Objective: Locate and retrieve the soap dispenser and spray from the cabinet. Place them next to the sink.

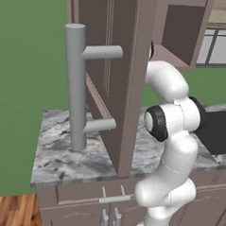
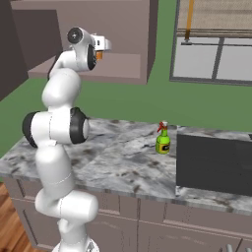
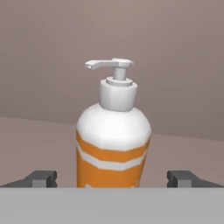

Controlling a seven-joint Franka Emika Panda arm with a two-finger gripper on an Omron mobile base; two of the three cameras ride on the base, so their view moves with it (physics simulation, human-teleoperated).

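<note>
The soap dispenser [image 3: 113, 135], orange with white bands and a pale pump head, stands upright on the cabinet [image 2: 113, 24] shelf. My gripper [image 3: 113, 179] is open, one fingertip on each side of the bottle's lower body and apart from it. In the right base view the gripper [image 2: 102, 45] reaches up into the cabinet, with a bit of the orange dispenser [image 2: 99, 55] showing at it. The spray [image 2: 163, 139], a green-yellow bottle with a red trigger, stands on the marble counter [image 2: 118, 162] just left of the dark sink [image 2: 214, 162].
The cabinet door [image 1: 113, 63] hangs open over the counter, its thick grey bar handle [image 1: 75, 84] sticking out to the left of my arm. Drawer units [image 1: 81, 198] sit under the counter. A window [image 2: 211, 54] lies behind the sink.
</note>
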